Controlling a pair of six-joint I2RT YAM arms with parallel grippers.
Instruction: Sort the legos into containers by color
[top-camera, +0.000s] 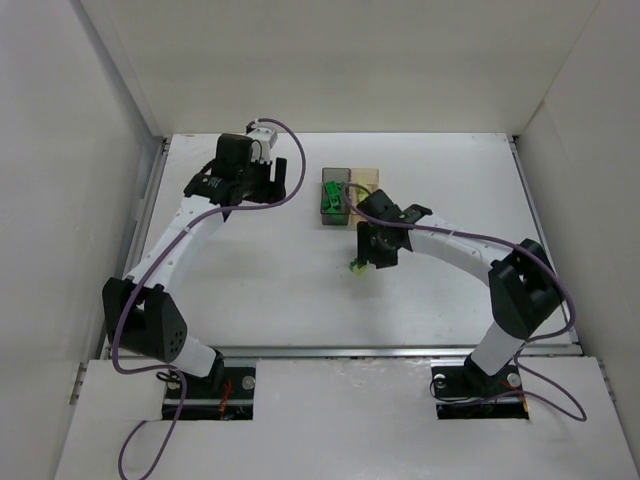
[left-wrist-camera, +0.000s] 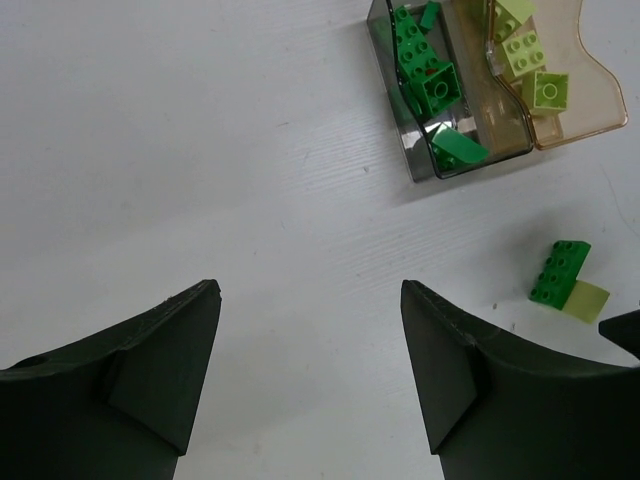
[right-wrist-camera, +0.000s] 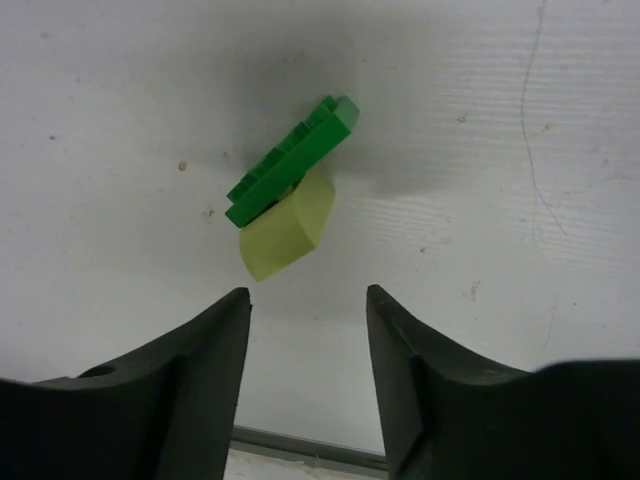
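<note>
While touching the pale brick (right-wrist-camera: 288, 225), the green brick (right-wrist-camera: 292, 160) lies diagonally.

The left arm (top-camera: 178, 238) and the right arm (top-camera: 455, 245) look the same: white round links between black, boxy joint housings. A thin purple cable (top-camera: 302, 165) runs along each arm in loose loops. Each arm stands on a black base (top-camera: 205, 385) plate; on the left one there is a small red mark. The fingers (left-wrist-camera: 150, 380) are very dark, nearly black, and matte. They are wedge-shaped, each with a flat inner face and a curved upper edge.
</note>
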